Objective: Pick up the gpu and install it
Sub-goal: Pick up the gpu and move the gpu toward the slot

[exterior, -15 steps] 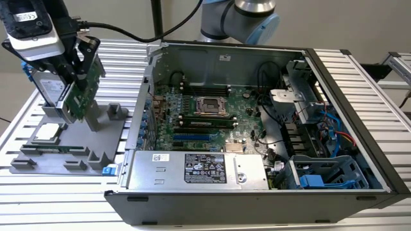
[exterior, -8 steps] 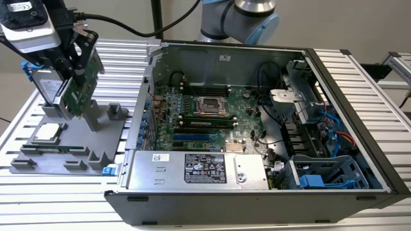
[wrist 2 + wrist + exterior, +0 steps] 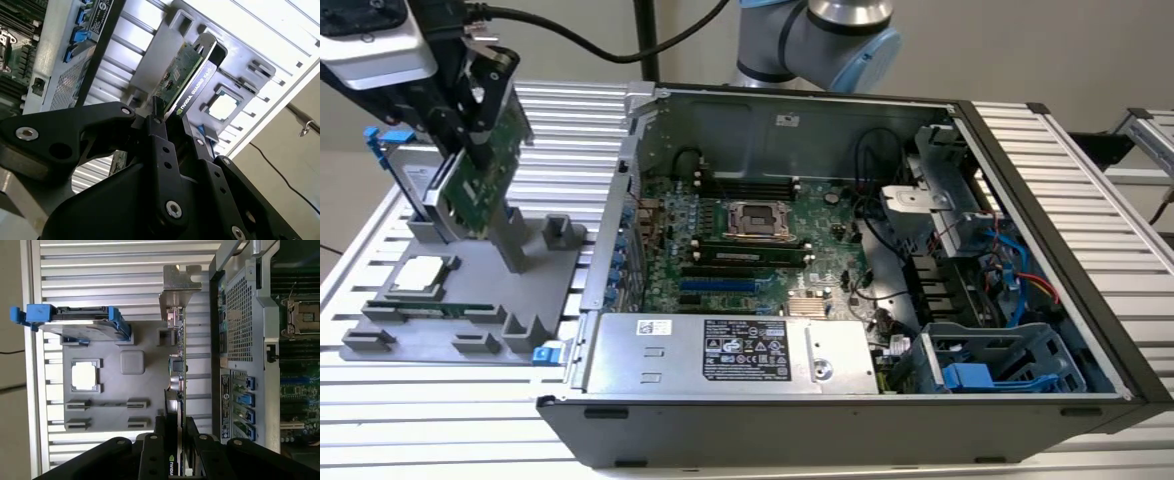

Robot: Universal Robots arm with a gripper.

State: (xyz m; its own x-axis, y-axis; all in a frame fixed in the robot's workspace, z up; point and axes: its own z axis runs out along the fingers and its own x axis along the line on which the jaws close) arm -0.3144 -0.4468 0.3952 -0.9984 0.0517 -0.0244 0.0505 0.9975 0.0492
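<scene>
The gpu (image 3: 478, 195) is a green card with a black cooler. It hangs nearly upright over the back of the grey parts tray (image 3: 494, 290), at the exterior view's left. My gripper (image 3: 478, 145) is shut on its upper edge. I cannot tell whether its lower edge still touches the tray's grey stand. In both wrist views the black fingers (image 3: 150, 452) clamp the card from both sides. The first wrist view sees the gpu (image 3: 178, 365) edge-on, with its silver bracket (image 3: 179, 287) at the far end. In the second wrist view the gpu (image 3: 182, 80) rises from between the fingers (image 3: 160, 145).
A hard drive with blue rails (image 3: 403, 175) stands in the tray beside the card. A processor (image 3: 420, 275) and a memory stick (image 3: 434, 310) lie in front. The open computer case (image 3: 1067, 250), with its motherboard (image 3: 747, 240) and blue slot (image 3: 720, 285), sits at the exterior view's right.
</scene>
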